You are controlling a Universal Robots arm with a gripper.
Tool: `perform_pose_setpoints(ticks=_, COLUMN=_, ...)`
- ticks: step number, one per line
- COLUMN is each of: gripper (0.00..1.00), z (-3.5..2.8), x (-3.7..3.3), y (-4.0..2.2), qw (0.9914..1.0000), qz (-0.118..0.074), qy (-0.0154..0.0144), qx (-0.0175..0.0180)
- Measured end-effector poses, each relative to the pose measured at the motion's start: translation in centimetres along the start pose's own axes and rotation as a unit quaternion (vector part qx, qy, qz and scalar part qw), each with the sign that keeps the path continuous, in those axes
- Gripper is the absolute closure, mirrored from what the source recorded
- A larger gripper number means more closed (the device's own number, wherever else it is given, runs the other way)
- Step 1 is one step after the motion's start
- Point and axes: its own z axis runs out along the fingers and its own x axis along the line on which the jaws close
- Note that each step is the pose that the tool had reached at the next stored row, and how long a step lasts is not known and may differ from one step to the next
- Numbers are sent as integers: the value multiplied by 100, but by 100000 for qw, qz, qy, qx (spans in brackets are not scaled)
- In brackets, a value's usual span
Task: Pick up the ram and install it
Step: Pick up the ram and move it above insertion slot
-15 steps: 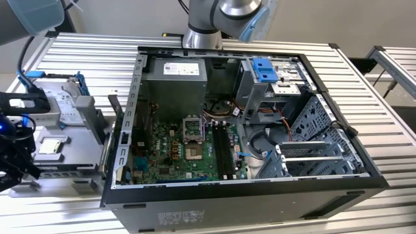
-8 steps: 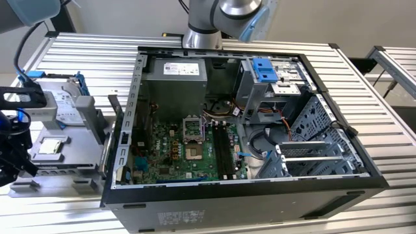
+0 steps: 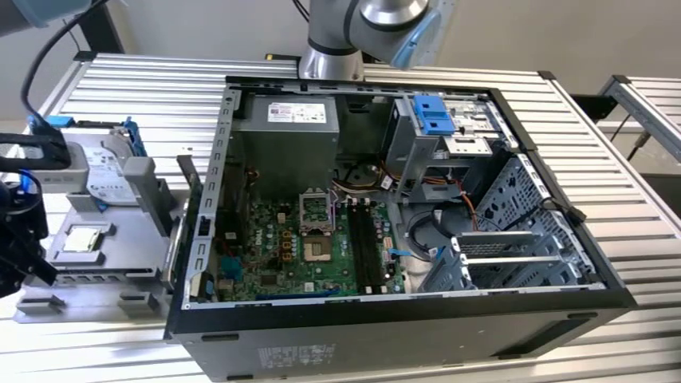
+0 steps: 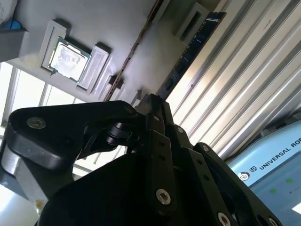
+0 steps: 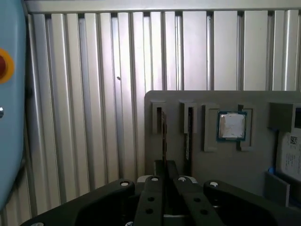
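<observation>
The ram [image 5: 163,139] is a thin dark stick held in my gripper, lifted out of its slot in the grey parts holder [image 5: 221,165]. In the second wrist view the ram [image 4: 190,49] is seen along the holder's edge beside the ribbed table. My gripper [image 5: 165,165] hovers above the holder, its black fingers pressed together in line with the ram and closed on it. In the exterior view the gripper [image 3: 32,259] hangs at the far left, beside the holder [image 3: 127,255]. The ram sits between the fingers.
A second thin stick [image 5: 188,141] stands in the neighbouring slot. A square silver chip [image 5: 231,126] and a hard drive [image 3: 107,179] also rest on the holder. The open computer case [image 3: 404,307] with its green motherboard [image 3: 287,247] fills the table's middle. A light blue device [image 5: 11,117] lies beyond the holder.
</observation>
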Motion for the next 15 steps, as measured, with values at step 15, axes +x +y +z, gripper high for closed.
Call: perform_pose_setpoints(ticks=15, gripper=100, z=-412, x=-16, y=-2, qw=100000, qz=1, qy=0, qx=-1)
